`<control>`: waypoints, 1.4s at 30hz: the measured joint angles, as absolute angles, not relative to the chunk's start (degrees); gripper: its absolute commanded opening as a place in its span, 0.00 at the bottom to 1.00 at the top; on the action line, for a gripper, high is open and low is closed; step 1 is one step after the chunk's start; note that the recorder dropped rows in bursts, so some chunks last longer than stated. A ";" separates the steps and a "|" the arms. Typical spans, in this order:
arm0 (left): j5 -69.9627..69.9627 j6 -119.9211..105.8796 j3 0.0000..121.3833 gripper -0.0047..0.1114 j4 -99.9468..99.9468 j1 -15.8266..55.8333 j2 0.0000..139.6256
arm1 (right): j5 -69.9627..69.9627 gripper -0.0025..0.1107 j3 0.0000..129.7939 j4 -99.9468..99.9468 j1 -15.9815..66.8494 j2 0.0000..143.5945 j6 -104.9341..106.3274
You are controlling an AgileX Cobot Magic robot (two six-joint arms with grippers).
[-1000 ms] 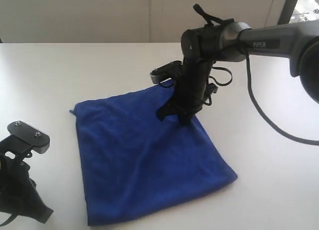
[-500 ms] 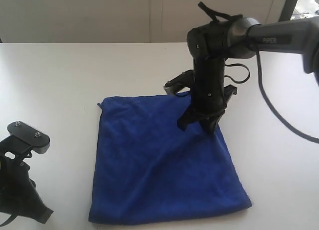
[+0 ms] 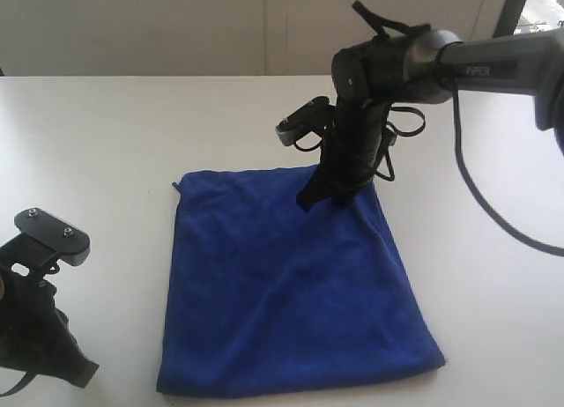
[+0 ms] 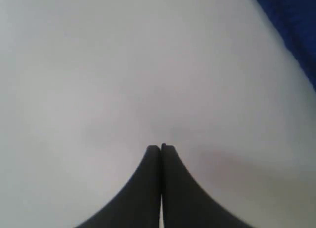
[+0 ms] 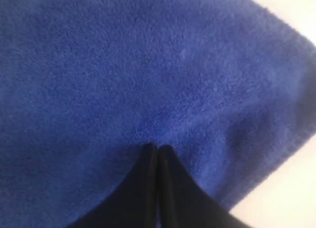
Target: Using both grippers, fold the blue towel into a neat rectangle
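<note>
The blue towel (image 3: 291,292) lies flat on the white table (image 3: 115,134) as a rough square. My right gripper (image 3: 322,200) comes down from the upper right. Its jaws are shut and its tips are just above the towel near the far right corner. Nothing is pinched between them. The right wrist view shows the shut tips (image 5: 157,147) over the fuzzy blue cloth (image 5: 148,65), close to its edge. My left gripper (image 3: 81,372) sits at the near left, apart from the towel. In the left wrist view the left gripper (image 4: 161,147) is shut over bare table, with a strip of towel (image 4: 291,16) in one corner.
A pale wall (image 3: 176,28) runs behind the table's far edge. The right arm's black cable (image 3: 476,204) loops down over the table to the right of the towel. Bare tabletop surrounds the towel on the left, back and right.
The towel swung and slid to the right with the right gripper on it, then stayed put. The right gripper has since shifted back toward the towel's far edge. The left gripper barely moved.
</note>
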State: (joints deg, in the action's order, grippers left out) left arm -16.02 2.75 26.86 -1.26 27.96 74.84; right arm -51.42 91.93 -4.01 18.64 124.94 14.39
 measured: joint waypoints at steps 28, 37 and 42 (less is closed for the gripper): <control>-16.46 2.75 26.86 0.04 0.00 27.96 74.84 | -51.03 0.02 94.59 -7.33 18.74 128.31 3.07; -16.99 2.05 27.21 0.04 3.21 27.96 74.30 | -54.71 0.02 93.49 -6.20 18.55 124.86 6.33; -18.07 -6.18 31.30 0.04 10.01 30.86 72.30 | -58.23 0.02 93.40 -6.08 18.55 117.10 13.39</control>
